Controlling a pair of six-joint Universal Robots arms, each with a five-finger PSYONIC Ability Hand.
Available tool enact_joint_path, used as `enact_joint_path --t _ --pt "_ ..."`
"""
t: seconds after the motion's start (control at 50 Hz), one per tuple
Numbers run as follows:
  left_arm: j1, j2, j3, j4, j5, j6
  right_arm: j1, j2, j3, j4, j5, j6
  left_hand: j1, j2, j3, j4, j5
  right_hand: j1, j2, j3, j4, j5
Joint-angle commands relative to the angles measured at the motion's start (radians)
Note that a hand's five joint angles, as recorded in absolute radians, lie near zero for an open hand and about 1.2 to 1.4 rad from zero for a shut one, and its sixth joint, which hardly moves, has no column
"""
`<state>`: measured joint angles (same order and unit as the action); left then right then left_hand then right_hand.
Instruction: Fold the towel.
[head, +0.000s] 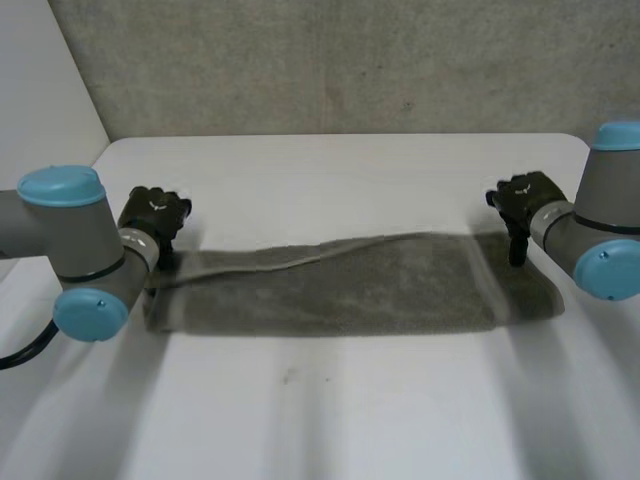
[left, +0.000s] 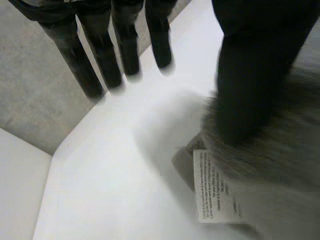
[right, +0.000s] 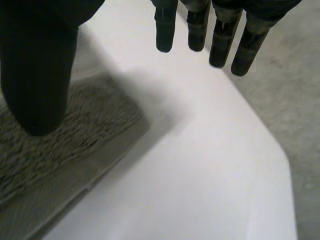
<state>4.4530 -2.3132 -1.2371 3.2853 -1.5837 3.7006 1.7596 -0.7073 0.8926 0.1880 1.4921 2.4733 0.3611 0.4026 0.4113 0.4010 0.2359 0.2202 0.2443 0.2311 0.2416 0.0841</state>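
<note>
White surface (head: 340, 170) carrying the grey towel (head: 340, 290), which lies as one long flat band across it. One short end sits by each arm, and a loose ridge runs along the far long edge.

**Risk.** The band is long and limp. If the two ends were lifted unevenly, or only one were caught, the middle would probably sag and drag, and the fold would land skewed. The ridge on the far edge could also be pressed in as a crease. Neither end is gripped at present, so a shallow pinch may take only the top layer and let the layer beneath slide out.

**Left hand** (head: 155, 215), at the far corner of the towel's left end. Its fingers (left: 102, 60) are straight and spread over bare surface just beyond the cloth, holding nothing. The thumb (left: 250, 75) stands well apart from them above the towel's corner (left: 280, 165). Whether its tip presses the pile cannot be told.

**Right hand** (head: 525, 198), at the far corner of the right end. Its fingers (right: 200, 25) are likewise straight, side by side, over bare surface and empty. The thumb (right: 35, 65) is held wide of them over the towel's corner (right: 60, 145). Contact is uncertain.

**Care label** (left: 212, 187), white and printed, lying flat at the left corner beside the thumb. It could fold outward and show.
</note>
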Motion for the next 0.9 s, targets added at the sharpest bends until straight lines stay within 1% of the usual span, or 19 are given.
enact_joint_path --t 0.02,0.04,0.12,0.2,0.24,0.3,0.32,0.4,0.46,0.48,0.5,0.58,0.6,0.64,0.68,0.76,0.8,0.86,0.9 --pt "-0.017 0.075 -0.048 0.08 0.001 -0.001 0.012 -0.164 0.073 -0.116 0.051 0.085 -0.187 -0.228 -0.237 -0.226 -0.236 -0.046 -0.07 -0.057 -0.067 -0.084" --pt "-0.017 0.075 -0.048 0.08 0.001 -0.001 0.012 -0.164 0.074 -0.116 0.051 0.085 -0.187 -0.228 -0.237 -0.226 -0.236 -0.046 -0.07 -0.057 -0.067 -0.084" --pt "-0.008 0.159 -0.091 0.102 -0.001 -0.004 0.003 -0.288 0.181 -0.148 0.037 0.157 -0.187 -0.228 -0.237 -0.226 -0.236 -0.046 -0.07 -0.057 -0.067 -0.084" --pt "-0.003 0.219 -0.125 0.102 -0.001 -0.005 0.003 -0.359 0.255 -0.147 0.031 0.162 -0.187 -0.228 -0.237 -0.226 -0.236 -0.046 -0.07 -0.057 -0.067 -0.084" --pt "0.002 0.257 -0.148 0.1 0.002 -0.005 0.003 -0.414 0.343 -0.144 0.002 0.159 -0.187 -0.228 -0.237 -0.226 -0.236 -0.046 -0.07 -0.057 -0.067 -0.084" --pt "0.005 0.314 -0.197 0.09 -0.001 -0.005 0.001 -0.439 0.394 -0.142 -0.023 0.157 -0.187 -0.228 -0.237 -0.226 -0.236 -0.046 -0.07 -0.057 -0.067 -0.084" --pt "0.005 0.314 -0.197 0.089 -0.001 -0.005 -0.005 -0.458 0.441 -0.142 -0.05 0.156 -0.187 -0.228 -0.237 -0.226 -0.236 -0.046 -0.07 -0.057 -0.067 -0.084" --pt "0.005 0.373 -0.283 0.033 0.002 -0.005 -0.051 -0.495 0.58 -0.15 -0.107 0.147 -0.133 -0.175 -0.183 -0.173 -0.183 -0.046 -0.07 -0.057 -0.067 -0.084" --pt "0.005 0.374 -0.314 -0.047 0.008 -0.004 -0.069 -0.505 0.621 -0.154 -0.116 0.139 -0.107 -0.148 -0.157 -0.147 -0.156 -0.046 -0.07 -0.057 -0.067 -0.084" --pt "0.006 0.37 -0.318 -0.094 0.013 -0.005 -0.081 -0.514 0.656 -0.156 -0.124 0.13 -0.013 -0.055 -0.064 -0.053 -0.063 -0.046 -0.07 -0.057 -0.067 -0.084" --pt "0.006 0.37 -0.318 -0.095 0.013 -0.005 -0.091 -0.515 0.684 -0.156 -0.13 0.119 -0.013 -0.054 -0.063 -0.052 -0.062 -0.046 -0.07 -0.057 -0.067 -0.084" --pt "0.011 0.347 -0.308 -0.22 0.034 -0.005 -0.107 -0.515 0.727 -0.159 -0.145 0.101 0.245 0.204 0.195 0.205 0.196 -0.046 -0.07 -0.057 -0.067 -0.084" --pt "0.011 0.347 -0.308 -0.22 0.034 -0.005 -0.114 -0.515 0.741 -0.168 -0.151 0.099 0.246 0.204 0.196 0.206 0.196 -0.046 -0.07 -0.057 -0.067 -0.084" --pt "0.028 0.307 -0.294 -0.262 0.068 -0.007 -0.121 -0.511 0.752 -0.179 -0.158 0.099 0.462 0.42 0.412 0.422 0.413 -0.046 -0.07 -0.057 -0.067 -0.084" --pt "0.032 0.293 -0.286 -0.274 0.089 -0.011 -0.127 -0.503 0.759 -0.191 -0.159 0.099 0.513 0.471 0.462 0.473 0.463 -0.046 -0.07 -0.057 -0.067 -0.084" --pt "0.035 0.278 -0.272 -0.279 0.142 -0.037 -0.134 -0.469 0.766 -0.202 -0.162 0.098 0.498 0.457 0.448 0.458 0.449 -0.046 -0.07 -0.057 -0.067 -0.084" --pt "0.042 0.271 -0.254 -0.276 0.171 -0.092 -0.132 -0.457 0.767 -0.205 -0.162 0.098 0.443 0.401 0.393 0.403 0.393 -0.046 -0.07 -0.057 -0.067 -0.084" --pt "0.045 0.256 -0.239 -0.274 0.175 -0.12 -0.13 -0.433 0.772 -0.212 -0.162 0.096 0.443 0.401 0.392 0.403 0.393 -0.046 -0.07 -0.057 -0.067 -0.084" --pt "0.046 0.195 -0.2 -0.274 0.175 -0.155 -0.129 -0.42 0.773 -0.219 -0.162 0.095 0.311 0.27 0.261 0.271 0.262 -0.046 -0.07 -0.057 -0.067 -0.084"
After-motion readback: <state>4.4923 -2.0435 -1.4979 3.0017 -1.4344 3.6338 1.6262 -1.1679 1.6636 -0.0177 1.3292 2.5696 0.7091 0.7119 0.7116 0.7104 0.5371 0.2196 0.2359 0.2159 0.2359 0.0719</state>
